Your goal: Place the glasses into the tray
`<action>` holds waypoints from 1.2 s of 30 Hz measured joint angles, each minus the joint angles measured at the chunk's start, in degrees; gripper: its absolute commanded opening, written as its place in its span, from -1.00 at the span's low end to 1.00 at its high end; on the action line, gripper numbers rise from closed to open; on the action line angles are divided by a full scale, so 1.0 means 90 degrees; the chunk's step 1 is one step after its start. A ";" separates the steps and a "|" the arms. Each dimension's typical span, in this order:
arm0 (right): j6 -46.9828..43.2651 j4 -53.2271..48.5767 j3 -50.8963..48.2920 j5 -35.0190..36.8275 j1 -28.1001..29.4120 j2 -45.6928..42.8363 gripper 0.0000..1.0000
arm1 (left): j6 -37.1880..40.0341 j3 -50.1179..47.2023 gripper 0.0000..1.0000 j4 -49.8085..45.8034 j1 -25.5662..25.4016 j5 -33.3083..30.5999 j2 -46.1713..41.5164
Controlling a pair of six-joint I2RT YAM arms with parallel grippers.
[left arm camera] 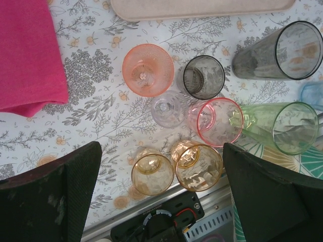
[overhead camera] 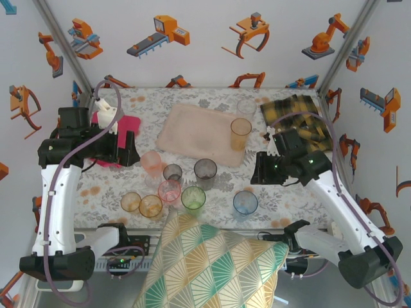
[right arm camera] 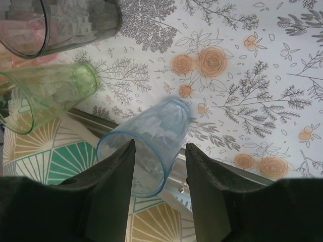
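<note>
Top view: the tray [overhead camera: 192,131] lies mid-table. One orange glass [overhead camera: 241,133] stands on its right end. A clear glass [overhead camera: 246,106] sits at its far right corner, on or just off the rim; can't tell which. The rest wait off the tray's near side: pink glass [overhead camera: 152,162], two dark grey glasses [overhead camera: 205,170], green glass [overhead camera: 193,197], two amber glasses [overhead camera: 151,205], and the blue glass [overhead camera: 245,203] farthest from it. My left gripper [overhead camera: 128,153] hangs off the tray's left end, by the magenta cloth [overhead camera: 130,122]. My right gripper [overhead camera: 260,172] is off the tray's near right corner, apart from the blue glass.

Left wrist: my left gripper [left arm camera: 161,151] is spread wide and empty, w/ the amber glasses [left arm camera: 198,166] under the gap. The tray's near edge [left arm camera: 202,7] runs along the top.

Right wrist: my right gripper [right arm camera: 160,146] has its jaws roughly half apart, gripping nothing. The blue glass [right arm camera: 151,126] shows in the gap, upright on the table. The green glass [right arm camera: 50,96] is beside it, a dark grey one closer to the tray.

Step in hand, I'd say: lining up on the blue glass — most of the job is ahead. Next I need to drop so the fingers straddle its wall, prob. opening wider first, since the rim looks about as broad as the gap. Then close softly, lift clear of the neighbours, and carry it to bare tray beside the orange glass.
</note>
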 measured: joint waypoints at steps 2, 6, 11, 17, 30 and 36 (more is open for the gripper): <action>0.0034 -0.0027 -0.0061 -0.0024 0.0041 -0.0066 -0.11 | 0.0000 0.0000 0.94 -0.0005 -0.0017 0.0000 0.0012; 0.0092 -0.0197 -0.0129 -0.0017 0.0192 -0.0075 -0.10 | 0.0000 0.0000 0.94 -0.0012 -0.0027 0.0000 0.0075; 0.0097 -0.0347 -0.0151 0.0005 0.0374 -0.0090 -0.10 | 0.0000 0.0000 0.94 -0.0012 -0.0056 0.0000 0.0121; 0.0131 -0.0495 -0.0170 0.0056 0.0447 -0.0151 -0.10 | 0.0000 0.0000 0.94 -0.0012 -0.0056 0.0000 0.0155; 0.0260 -0.0471 -0.0350 0.0313 0.0755 0.0080 -0.13 | 0.0000 0.0000 0.94 -0.0012 -0.0056 -0.0007 0.0134; 0.0313 -0.0413 -0.0376 0.0512 0.0967 0.0260 -0.18 | 0.0000 -0.0002 0.94 -0.0012 -0.0056 -0.0019 0.0104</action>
